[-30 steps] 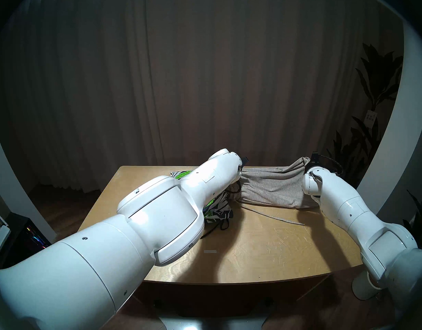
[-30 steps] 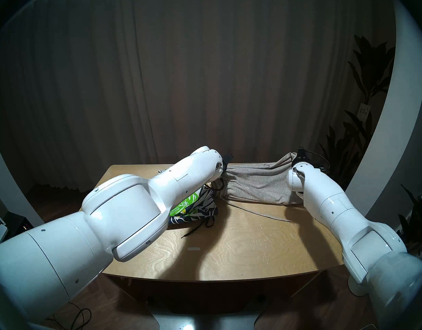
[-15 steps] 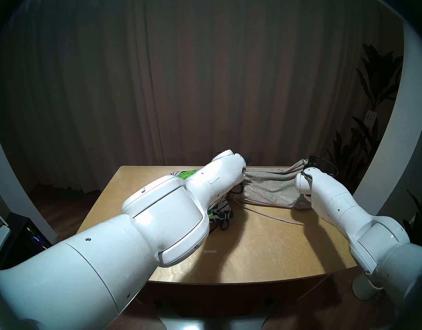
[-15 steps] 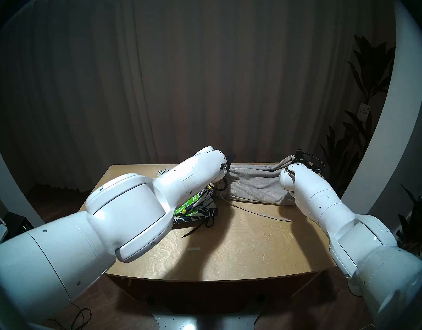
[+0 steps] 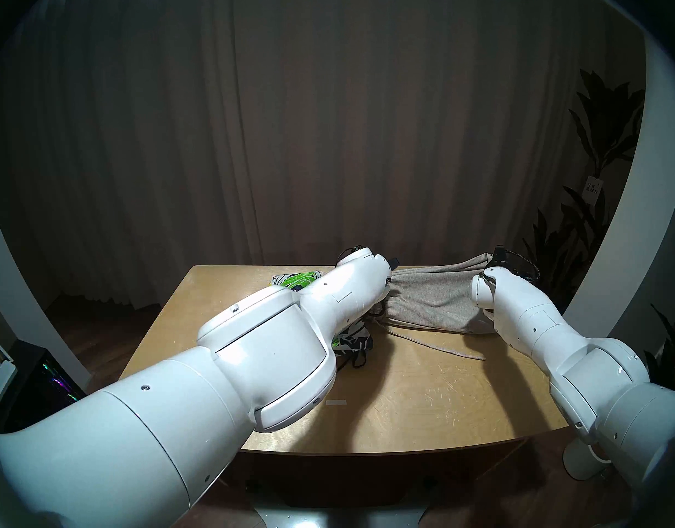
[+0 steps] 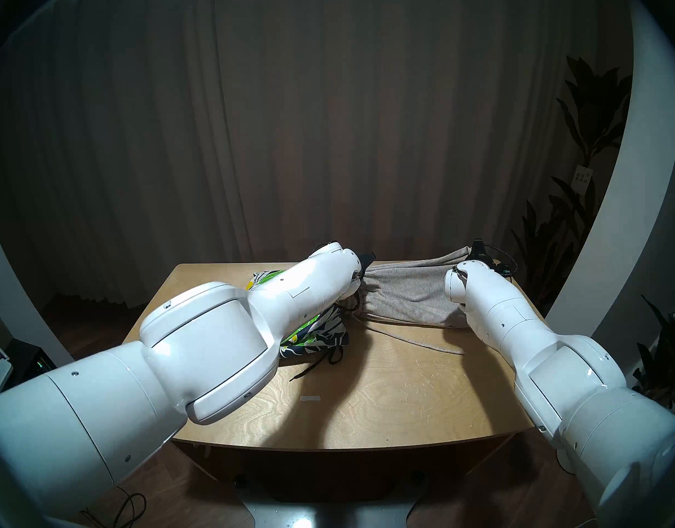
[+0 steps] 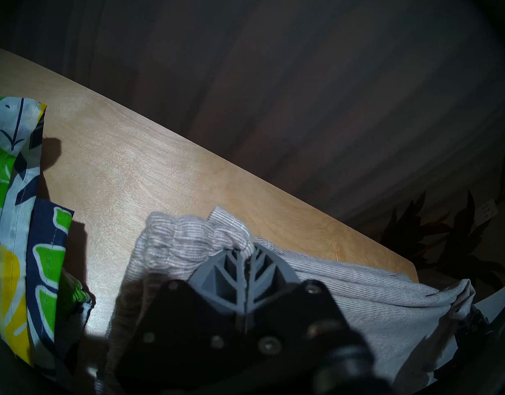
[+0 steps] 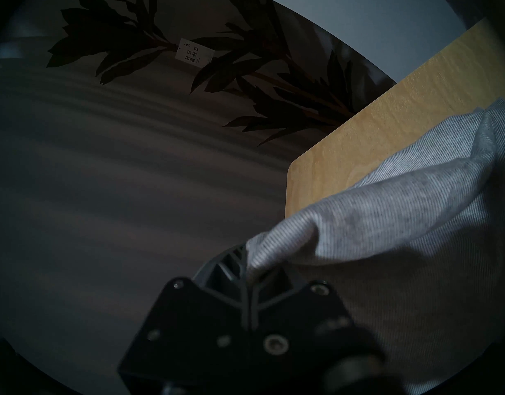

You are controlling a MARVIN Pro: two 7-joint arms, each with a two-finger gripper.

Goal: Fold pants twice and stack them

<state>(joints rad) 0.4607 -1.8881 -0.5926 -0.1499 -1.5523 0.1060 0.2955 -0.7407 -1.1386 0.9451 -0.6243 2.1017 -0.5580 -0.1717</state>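
The light-grey knit shorts (image 5: 431, 302) (image 6: 408, 298) hang stretched between my two grippers over the far right part of the wooden table (image 5: 423, 394). My left gripper (image 7: 247, 254) is shut on their gathered elastic waist (image 7: 194, 240). My right gripper (image 8: 247, 262) is shut on the far hem end (image 8: 359, 215) near the table's back right corner. The grey drawstring (image 5: 442, 348) trails on the tabletop. The leaf-print shorts (image 6: 317, 333) (image 7: 23, 215) lie bunched under my left arm, partly hidden, with their black drawstring (image 6: 313, 367) loose in front.
A small white tape strip (image 5: 335, 402) lies on the table's near middle. Dark curtains (image 5: 328, 134) hang behind the table. A leafy plant (image 5: 595, 173) stands at the back right. A dark box (image 5: 43, 382) sits left of the table.
My right arm has shifted left and inward, carrying the grey shorts' hem end with it. My left arm barely moved. Both grips have stayed closed.
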